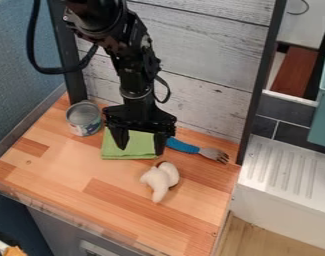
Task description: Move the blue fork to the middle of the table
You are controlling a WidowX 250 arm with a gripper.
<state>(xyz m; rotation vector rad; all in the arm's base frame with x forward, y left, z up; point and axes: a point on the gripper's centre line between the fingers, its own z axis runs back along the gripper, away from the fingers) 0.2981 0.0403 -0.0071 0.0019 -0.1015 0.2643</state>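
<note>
The gripper (140,141) hangs over the cloth (118,152), its fingers spread with nothing seen between them; a clean grasp calls for a shift to the right of the cloth, clear of the toy (162,179), and a wrist turn of roughly a quarter, so they close across the fork (185,147) at its handle, not along it. Just right of the cloth, the fork lies flat on the table (124,192), its long axis slanting rightward and slightly nearer the camera, tines (222,157) pointing away from the cloth.
</note>
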